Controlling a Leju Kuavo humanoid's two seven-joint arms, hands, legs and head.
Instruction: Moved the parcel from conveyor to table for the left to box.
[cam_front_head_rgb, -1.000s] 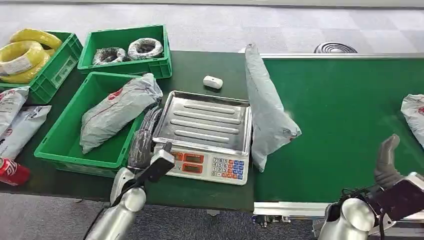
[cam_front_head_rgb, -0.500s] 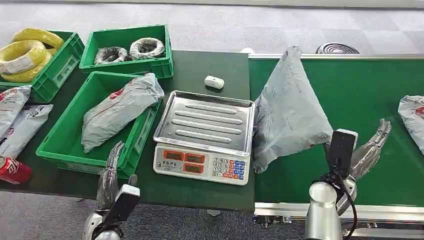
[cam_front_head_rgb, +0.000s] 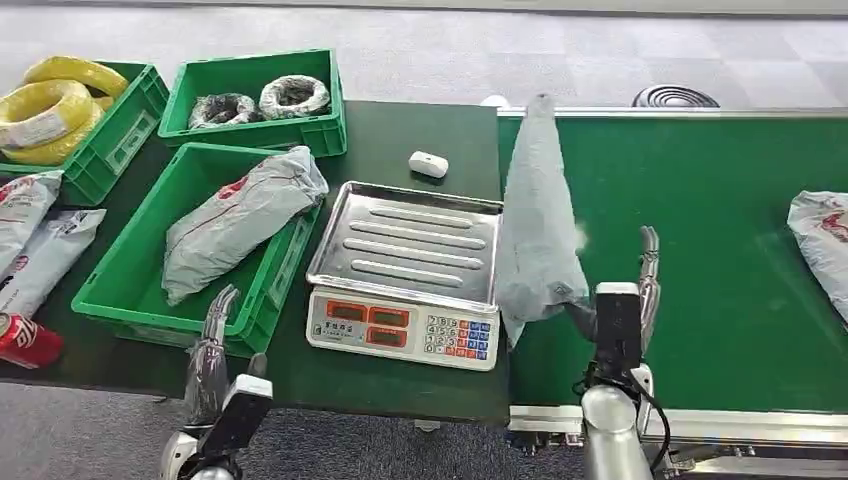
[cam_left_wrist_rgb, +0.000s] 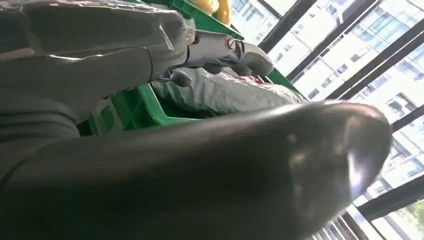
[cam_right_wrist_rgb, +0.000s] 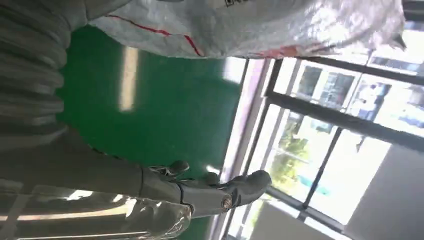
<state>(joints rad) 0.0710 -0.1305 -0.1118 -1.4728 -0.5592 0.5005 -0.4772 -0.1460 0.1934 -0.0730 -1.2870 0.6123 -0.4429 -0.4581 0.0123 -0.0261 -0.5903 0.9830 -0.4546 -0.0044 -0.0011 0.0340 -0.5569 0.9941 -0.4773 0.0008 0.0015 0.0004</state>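
The right hand (cam_front_head_rgb: 640, 290) stands at the near edge of the conveyor (cam_front_head_rgb: 700, 200), fingers pointing up and apart. The grey parcel (cam_front_head_rgb: 538, 230) rises just beside it on its left, standing on edge and leaning over the border between the conveyor and the scale (cam_front_head_rgb: 410, 270). Whether the thumb really pinches the lower corner of the parcel cannot be told from the head view; in the right wrist view the fingers are spread with nothing between them, and the parcel (cam_right_wrist_rgb: 240, 25) lies against the back part of the hand (it looks pushed, not gripped).

The left hand (cam_front_head_rgb: 212, 350) hangs low at the front of the worktop (cam_front_head_rgb: 400, 130), its fingers straight and apart, holding nothing, near the front corner of the green crate (cam_front_head_rgb: 120, 290). That crate already carries another grey parcel (cam_front_head_rgb: 240, 215).

The task's parcel is not yet on the worktop; it balances between belt and scale pan.

What could go wrong from here:
- The parcel is soft and stands on a thin edge, so it may flop back onto the conveyor if the push is weak.
- It may fall onto the scale pan and stay there, away from where the left hand can take it easily.
- A too strong push could shift the scale or knock the small white device (cam_front_head_rgb: 427, 163) behind it.

Further right on the belt, one more parcel (cam_front_head_rgb: 822, 240) waits.
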